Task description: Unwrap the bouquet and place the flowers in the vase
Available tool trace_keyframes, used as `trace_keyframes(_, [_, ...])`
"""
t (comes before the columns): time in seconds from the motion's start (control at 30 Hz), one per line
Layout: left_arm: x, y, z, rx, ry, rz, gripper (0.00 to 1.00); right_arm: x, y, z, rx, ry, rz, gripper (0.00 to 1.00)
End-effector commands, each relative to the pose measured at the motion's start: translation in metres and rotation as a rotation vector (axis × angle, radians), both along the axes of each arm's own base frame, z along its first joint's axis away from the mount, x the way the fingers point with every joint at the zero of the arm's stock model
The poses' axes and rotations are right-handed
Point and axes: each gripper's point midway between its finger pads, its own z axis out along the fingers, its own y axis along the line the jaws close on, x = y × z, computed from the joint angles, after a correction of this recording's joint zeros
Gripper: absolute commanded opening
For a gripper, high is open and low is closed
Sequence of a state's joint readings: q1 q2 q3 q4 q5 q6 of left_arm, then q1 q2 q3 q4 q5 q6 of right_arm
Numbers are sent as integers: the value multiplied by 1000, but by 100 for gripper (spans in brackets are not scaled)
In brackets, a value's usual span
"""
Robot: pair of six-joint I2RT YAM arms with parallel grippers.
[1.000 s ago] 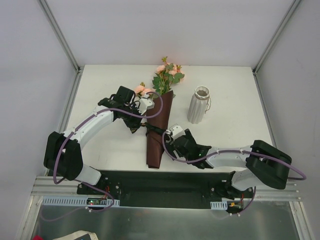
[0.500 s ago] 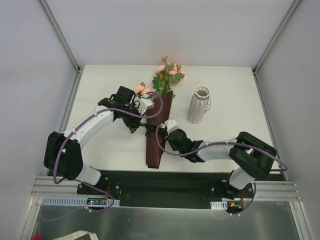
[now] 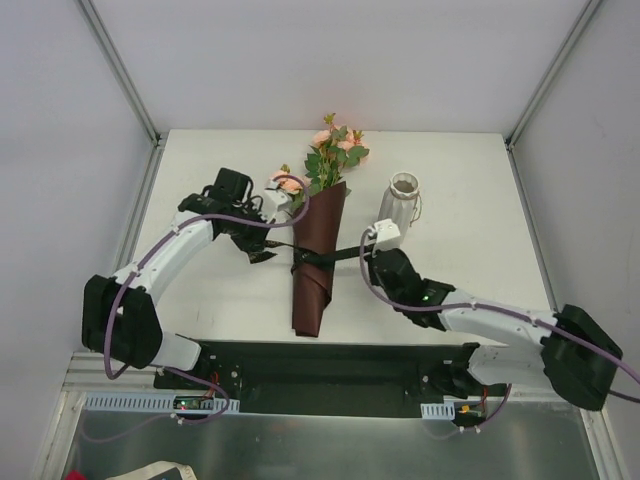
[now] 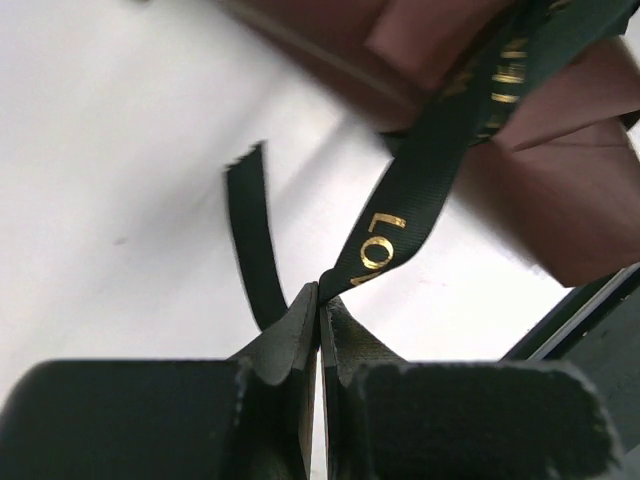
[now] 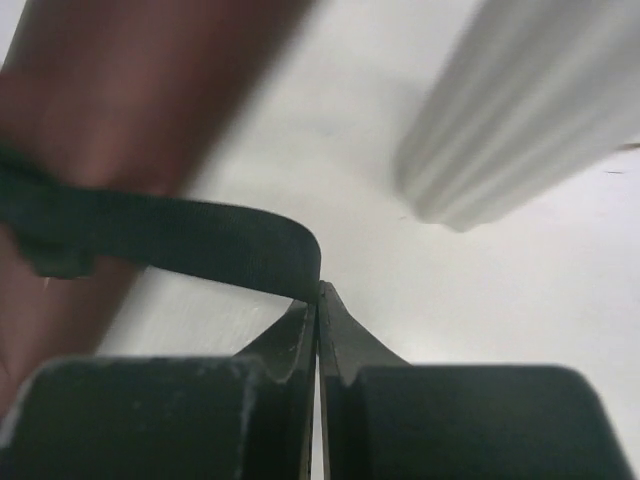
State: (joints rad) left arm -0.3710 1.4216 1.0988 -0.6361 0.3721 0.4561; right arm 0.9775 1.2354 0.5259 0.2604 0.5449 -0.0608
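Observation:
The bouquet lies mid-table in dark red-brown paper, its peach-pink flowers pointing to the far side. A black ribbon with gold letters crosses the wrap and is stretched out to both sides. My left gripper sits left of the wrap, shut on one ribbon end. On the other side my right gripper is shut on the opposite ribbon end. The ribbed whitish vase stands upright just beyond the right wrist, and its base shows close by.
White walls and metal frame posts close in the white table on three sides. The black base strip with both arm mounts runs along the near edge. A loose ribbon tail hangs from the left fingers.
The right gripper closed on the ribbon and drew it to the right, toward the vase. The left gripper shifted left with its ribbon end, so the ribbon now stretches out on both sides.

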Motion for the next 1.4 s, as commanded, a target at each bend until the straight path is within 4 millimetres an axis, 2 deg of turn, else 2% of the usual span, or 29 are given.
trace_keyframes(0.0, [17, 42, 38, -24, -82, 163, 0, 8, -63, 29, 40, -45, -274, 1])
trace_keyframes(0.03, [20, 51, 40, -25, -86, 195, 0, 12, -83, 36, 57, -70, -370, 1])
trace_keyframes(0.07, [25, 73, 43, -16, -102, 267, 0, 11, -94, 48, 101, -96, -412, 1])
trace_keyframes(0.13, [30, 102, 39, 45, -117, 349, 0, 9, -127, 55, 97, -122, -548, 1])
trace_keyframes(0.17, [33, 124, 38, 70, -119, 418, 0, 7, -140, 65, 120, -145, -600, 1])
trace_keyframes(0.2, [34, 139, 34, 91, -112, 466, 0, 1, -162, 65, 69, -153, -678, 1])
trace_keyframes(0.27, [36, 163, 28, 127, -99, 544, 0, 0, -185, 78, 127, -171, -797, 1])
trace_keyframes(0.33, [35, 195, 19, 170, -79, 656, 1, -10, -215, 74, 68, -141, -916, 1])
trace_keyframes(0.37, [33, 211, 16, 217, -78, 703, 2, -9, -219, 82, 106, -139, -966, 10])
trace_keyframes(0.4, [30, 224, 13, 230, -65, 746, 7, -16, -227, 78, 52, -105, -984, 22])
trace_keyframes(0.43, [27, 229, 10, 236, -53, 764, 36, -17, -229, 79, 37, -93, -993, 36])
trace_keyframes(0.47, [25, 233, 9, 236, -52, 776, 56, -15, -227, 84, 32, -88, -995, 55])
trace_keyframes(0.53, [17, 238, 6, 224, -48, 797, 77, -17, -227, 86, -9, -76, -977, 71])
trace_keyframes(0.57, [13, 238, 2, 227, -41, 795, 96, -17, -223, 89, -19, -80, -952, 81])
trace_keyframes(0.6, [11, 239, 3, 230, -48, 792, 99, -14, -218, 94, -49, -93, -902, 86])
trace_keyframes(0.67, [5, 236, 4, 223, -64, 779, 99, -11, -188, 101, -57, -107, -748, 97])
trace_keyframes(0.7, [3, 235, 6, 222, -74, 770, 99, -8, -169, 106, -86, -112, -635, 99])
trace_keyframes(0.73, [2, 232, 10, 209, -92, 761, 99, -13, -139, 107, -101, -111, -487, 100])
trace_keyframes(0.77, [0, 229, 9, 203, -94, 752, 99, -15, -122, 106, -125, -108, -401, 97])
trace_keyframes(0.83, [-1, 221, 13, 168, -103, 731, 99, -31, -80, 109, -141, -89, -194, 96])
trace_keyframes(1.0, [-1, 197, 26, 37, -78, 709, 99, -59, -7, 97, -243, -44, 129, 96])
trace_keyframes(1.03, [0, 195, 27, 26, -72, 711, 99, -71, 13, 86, -313, -36, 216, 96])
trace_keyframes(1.07, [0, 194, 28, 15, -67, 719, 99, -76, 26, 93, -356, -55, 282, 96])
trace_keyframes(1.1, [1, 193, 27, 7, -60, 718, 99, -92, 43, 85, -384, -33, 386, 96])
trace_keyframes(1.13, [1, 192, 23, 3, -43, 720, 99, -98, 56, 74, -436, -11, 437, 96])
trace_keyframes(1.17, [0, 190, 20, -4, -28, 721, 99, -105, 67, 78, -451, -7, 489, 96])
trace_keyframes(1.23, [-2, 190, 14, -3, -7, 728, 99, -121, 87, 65, -493, 29, 578, 96])
trace_keyframes(1.27, [-4, 190, 10, -2, 9, 734, 99, -124, 98, 72, -494, 24, 608, 96])
trace_keyframes(1.37, [-11, 189, 2, 3, 34, 747, 99, -139, 114, 54, -576, 54, 684, 96])
